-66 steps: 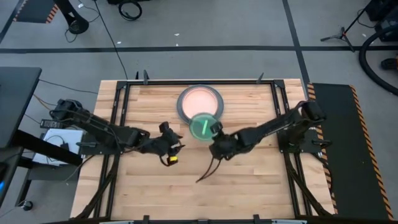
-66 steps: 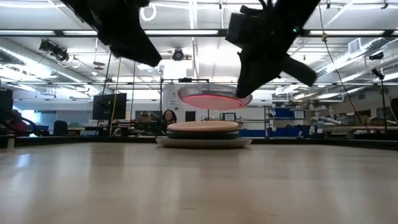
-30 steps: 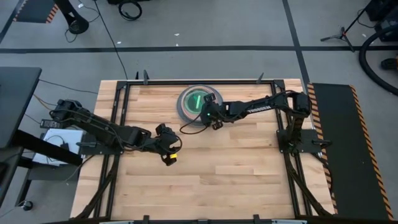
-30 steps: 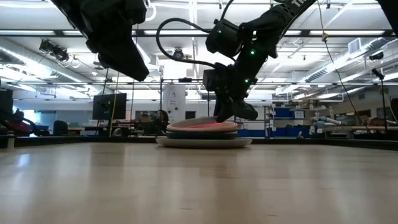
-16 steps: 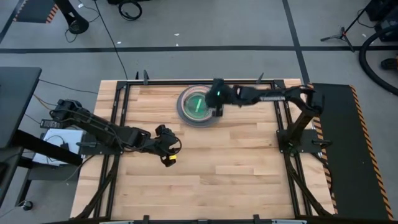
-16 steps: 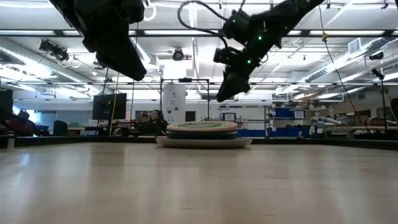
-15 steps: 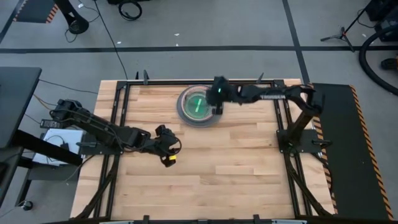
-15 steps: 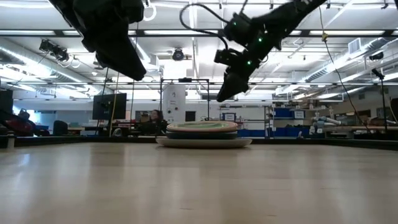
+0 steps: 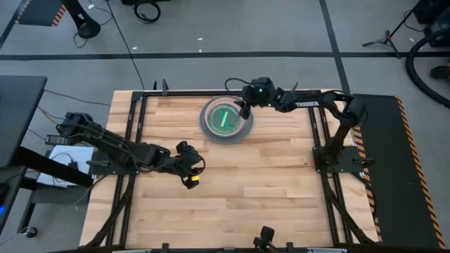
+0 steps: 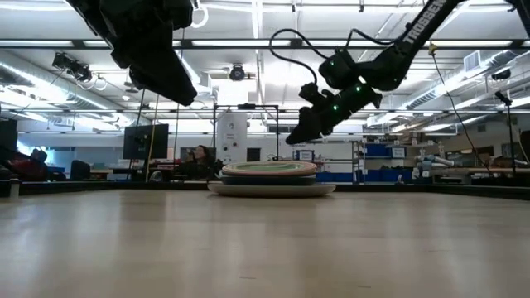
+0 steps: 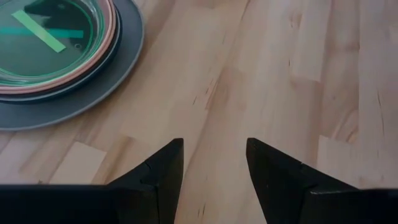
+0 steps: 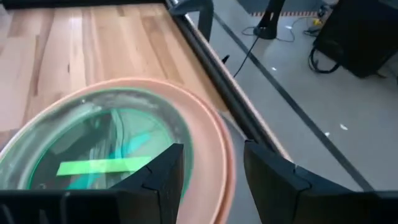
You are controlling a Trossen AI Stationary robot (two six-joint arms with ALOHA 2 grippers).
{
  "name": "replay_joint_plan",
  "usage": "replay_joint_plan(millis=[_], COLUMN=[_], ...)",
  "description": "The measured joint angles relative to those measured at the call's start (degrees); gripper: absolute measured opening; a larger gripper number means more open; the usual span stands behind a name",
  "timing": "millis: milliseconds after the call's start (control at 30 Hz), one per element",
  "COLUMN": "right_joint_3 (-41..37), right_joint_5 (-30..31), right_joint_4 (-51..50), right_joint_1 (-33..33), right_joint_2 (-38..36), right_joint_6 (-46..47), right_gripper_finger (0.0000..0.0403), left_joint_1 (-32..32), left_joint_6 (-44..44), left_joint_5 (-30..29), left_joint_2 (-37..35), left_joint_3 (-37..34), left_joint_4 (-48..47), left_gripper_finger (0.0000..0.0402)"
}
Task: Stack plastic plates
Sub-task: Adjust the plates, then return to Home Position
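one stack of plastic plates [image 9: 226,119] is seen on the wooden table [image 9: 232,183], near its far edge and about midway across. from above and from the left wrist view four layers can be counted: a large grey plate [image 11: 93,87] at the bottom, a dark plate [image 11: 114,46] above it of which only a thin rim shows, a peach plate [image 12: 211,134] on that, and a translucent teal plate [image 9: 225,117] on top; whether more plates are hidden in the stack cannot be told. a bright green strip [image 11: 38,30] is seen lying inside the top plate, crossed by a darker teal band. in the low view the stack [image 10: 270,175] is shown as a low pile resting flat on the table. two arms are present. the right gripper [image 9: 244,109] is held above the far right rim of the stack, lifted clear of it, with its fingers [image 12: 161,177] parted and nothing between them. white lettering reading "trossen" is shown on the right arm [image 10: 422,21]. the left gripper [image 9: 191,169] is held over bare wood, well apart from the stack toward the near left, its fingers [image 11: 165,171] spread and empty, a yellow mark being seen at its tip. one person [image 10: 199,159] is seen seated in the room beyond the table.
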Motion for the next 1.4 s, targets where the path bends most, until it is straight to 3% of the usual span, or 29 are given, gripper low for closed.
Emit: replay_joint_plan(millis=[133,533,867,1033,1100,1167,1400], right_joint_3=[-1.8,-1.7,-1.8,-1.8,-3.2,-5.8,-19.0], right_joint_5=[0.9,14.1,14.6,13.5,11.5,9.3,7.1], right_joint_4=[2.5,0.1,0.1,0.3,2.8,6.6,21.8], right_joint_1=[-0.1,-0.6,1.3,5.1,6.9,8.7,12.8], right_joint_2=[1.7,6.3,3.2,-2.8,-5.3,-7.4,-12.8], right_joint_6=[1.1,6.6,5.5,3.8,3.5,3.6,4.5], right_gripper_finger=[0.0172,0.0164,0.0164,0.0164,0.0164,0.0164,0.0164], left_joint_1=[0.4,1.3,1.3,-0.5,-1.5,-2.3,0.9], left_joint_6=[0.1,0.2,4.3,12.3,14.5,16.5,23.4], left_joint_5=[-0.2,-0.3,-0.6,-13.0,-14.9,-13.5,1.2], left_joint_2=[0.0,0.0,0.0,0.0,-0.1,-0.8,-4.4], left_joint_3=[0.0,0.0,0.0,-1.0,-3.5,-6.4,-13.4], left_joint_4=[0.6,3.2,2.6,4.7,7.9,12.1,31.6], left_gripper_finger=[0.0181,0.0181,0.0181,0.0181,0.0181,0.018,0.0143])
